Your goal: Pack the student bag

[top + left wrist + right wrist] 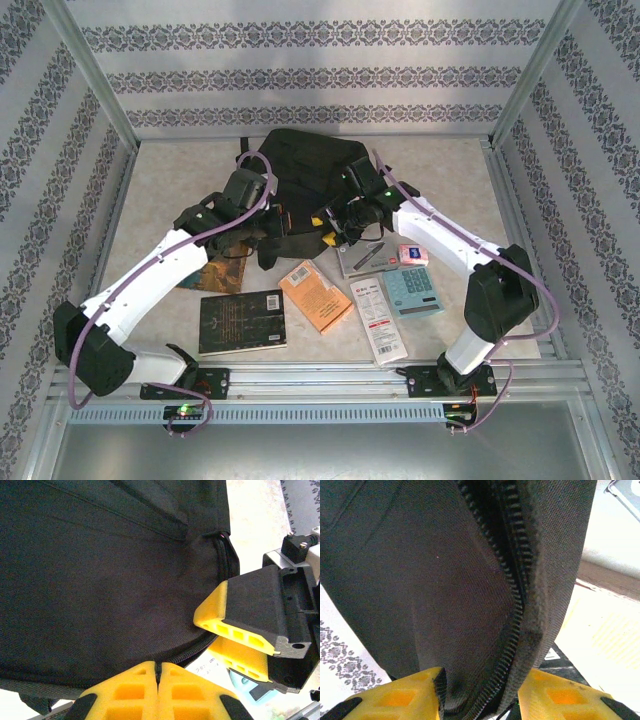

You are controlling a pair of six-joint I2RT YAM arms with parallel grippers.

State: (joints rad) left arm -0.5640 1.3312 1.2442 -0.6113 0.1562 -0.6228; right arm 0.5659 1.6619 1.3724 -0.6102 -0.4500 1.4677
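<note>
– Between the left jaws, what is held?

– A thin edge of the student bag (100, 580), beside its zip, is pinched there, and the jaws are clenched flat together. Just beside them, the right jaws appear to be closing around a thicker fold of the same zip edge.

– Where is the bag?

– Beyond both pairs of jaws it is spread on the counter (170, 180), with its near edge taken up by them. Behind the jaws, toward the arm bases, an orange book (315, 295), a dark book (242, 322) and a calculator (412, 290) lie unpacked.

– How will it handle?

– Softness and sag are to be expected. Nothing stiff is offered, so the mouth would likely collapse if one side were released. Hold is best taken at the zip edges, one on each side, where slipping seems least likely.
</note>
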